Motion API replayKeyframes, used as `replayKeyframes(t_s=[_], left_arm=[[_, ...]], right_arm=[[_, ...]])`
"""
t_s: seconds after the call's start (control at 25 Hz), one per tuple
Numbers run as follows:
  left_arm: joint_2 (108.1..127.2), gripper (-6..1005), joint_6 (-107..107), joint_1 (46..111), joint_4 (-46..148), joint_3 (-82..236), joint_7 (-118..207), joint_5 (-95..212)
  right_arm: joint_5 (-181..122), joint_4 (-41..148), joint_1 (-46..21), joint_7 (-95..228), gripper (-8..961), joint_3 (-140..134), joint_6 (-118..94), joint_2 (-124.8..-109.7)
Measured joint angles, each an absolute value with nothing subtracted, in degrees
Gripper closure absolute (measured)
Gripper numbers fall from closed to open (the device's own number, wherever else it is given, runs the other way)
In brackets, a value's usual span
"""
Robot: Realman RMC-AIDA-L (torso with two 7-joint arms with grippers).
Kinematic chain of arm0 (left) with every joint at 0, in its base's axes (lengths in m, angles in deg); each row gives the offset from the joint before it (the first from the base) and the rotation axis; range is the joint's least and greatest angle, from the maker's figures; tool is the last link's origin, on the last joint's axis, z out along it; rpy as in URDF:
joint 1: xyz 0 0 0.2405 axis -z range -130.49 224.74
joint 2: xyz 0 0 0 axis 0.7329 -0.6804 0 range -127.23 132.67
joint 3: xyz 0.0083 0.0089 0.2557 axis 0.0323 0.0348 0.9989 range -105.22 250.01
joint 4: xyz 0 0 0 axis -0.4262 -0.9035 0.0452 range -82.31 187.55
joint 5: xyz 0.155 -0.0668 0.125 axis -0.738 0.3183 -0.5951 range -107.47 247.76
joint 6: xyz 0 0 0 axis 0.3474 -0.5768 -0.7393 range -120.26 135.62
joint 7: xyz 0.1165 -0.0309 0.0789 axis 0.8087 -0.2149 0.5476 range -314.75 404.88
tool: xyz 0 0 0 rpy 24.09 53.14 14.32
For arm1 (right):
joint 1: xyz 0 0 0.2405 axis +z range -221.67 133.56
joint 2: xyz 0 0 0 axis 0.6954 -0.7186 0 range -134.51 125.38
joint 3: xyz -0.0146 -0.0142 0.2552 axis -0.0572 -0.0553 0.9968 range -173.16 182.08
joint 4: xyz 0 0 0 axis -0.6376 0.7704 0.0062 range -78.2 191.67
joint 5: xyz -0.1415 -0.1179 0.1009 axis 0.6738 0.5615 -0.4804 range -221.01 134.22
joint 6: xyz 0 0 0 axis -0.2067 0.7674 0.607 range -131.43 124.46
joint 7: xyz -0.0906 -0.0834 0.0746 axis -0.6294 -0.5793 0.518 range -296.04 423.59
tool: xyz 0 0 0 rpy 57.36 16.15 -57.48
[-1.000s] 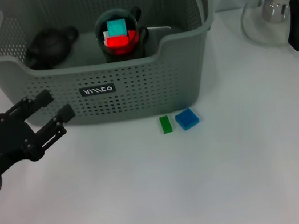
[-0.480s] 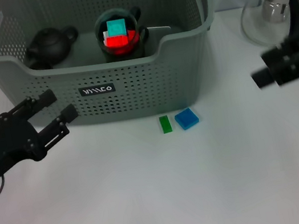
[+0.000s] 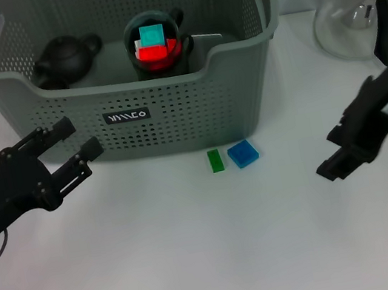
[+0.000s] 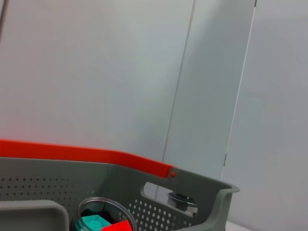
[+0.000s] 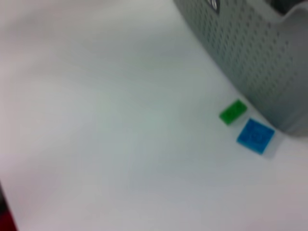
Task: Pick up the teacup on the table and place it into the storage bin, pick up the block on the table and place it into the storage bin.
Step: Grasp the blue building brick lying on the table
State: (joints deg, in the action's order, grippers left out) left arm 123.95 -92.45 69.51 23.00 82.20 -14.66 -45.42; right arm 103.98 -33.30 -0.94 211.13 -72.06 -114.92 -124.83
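r hand [image 3: 331, 168] above table, grip unclear | l hand [image 3: 77, 141] open, empty, by bin [image 3: 174, 115]

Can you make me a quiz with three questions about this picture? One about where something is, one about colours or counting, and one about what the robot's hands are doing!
1. Where do the loose blocks lie?
A. On the table just in front of the storage bin
B. On top of the glass pot
C. In the left pincer

2. How many loose blocks lie on the table, and what colours?
A. Three, all red
B. Two, one green and one blue
C. One, yellow

3. What is the left pincer doing?
A. Gripping the black teapot
B. Squeezing a block
C. Open and holding nothing

Answers:
1. A: the green block and the blue block sit on the table by the front wall of the storage bin.
2. B: only those two show there.
3. C: the left pincer has its fingers spread beside the bin, with nothing between them.
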Motion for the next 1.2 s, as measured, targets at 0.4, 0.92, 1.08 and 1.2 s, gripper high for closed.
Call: replayKeyframes(t_s=[0.4, 0.92, 1.08, 1.2], left_arm=[[124.10, 372, -92.7, 68.9, 22.8, 81.9, -14.5, -45.4], [124.09, 372, -92.3, 68.8, 22.8, 81.8, -14.5, -45.0], [124.03, 371, -92.2, 68.8, 22.8, 81.8, -14.7, -45.0], [124.00, 371, -92.2, 68.7, 22.9, 81.8, -14.7, -45.0]], right_arm=[[105.7, -26.3, 4.1, 213.2, 376, -79.2, -109.1, -124.97], [105.5, -19.1, 1.5, 213.9, 376, -93.0, -87.8, -125.10], [106.1, -19.5, 0.7, 208.2, 376, -95.7, -87.2, -124.85], [107.5, -19.5, 0.7, 204.0, 376, -95.2, -87.7, -124.84]])
